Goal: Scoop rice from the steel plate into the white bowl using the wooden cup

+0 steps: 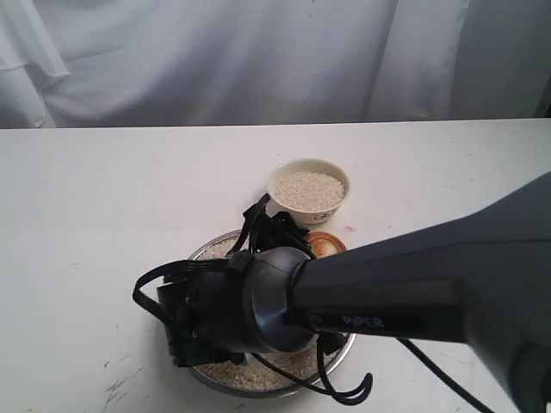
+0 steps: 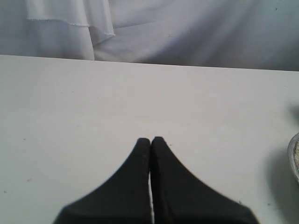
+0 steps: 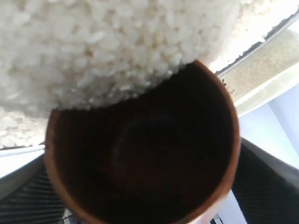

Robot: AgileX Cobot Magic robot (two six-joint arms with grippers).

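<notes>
The steel plate [image 1: 258, 386] lies near the table's front, mostly hidden under my right arm, with rice [image 1: 237, 372] showing at its edges. My right gripper [image 1: 297, 231] is shut on the wooden cup [image 1: 326, 244] at the plate's far side. In the right wrist view the cup [image 3: 149, 154] lies tilted, its dark inside looks empty and its rim presses into the heap of rice [image 3: 93, 51]; a black finger [image 3: 268, 186] flanks it. The white bowl [image 1: 310, 209] stands just behind the plate, holding rice. My left gripper [image 2: 150, 140] is shut on nothing above bare table.
My right arm's dark forearm [image 1: 430, 292] and its cables [image 1: 344, 391] cross the front right of the table. White cloth [image 1: 258, 60] hangs behind the table's back edge. The plate's rim [image 2: 294, 161] just shows in the left wrist view.
</notes>
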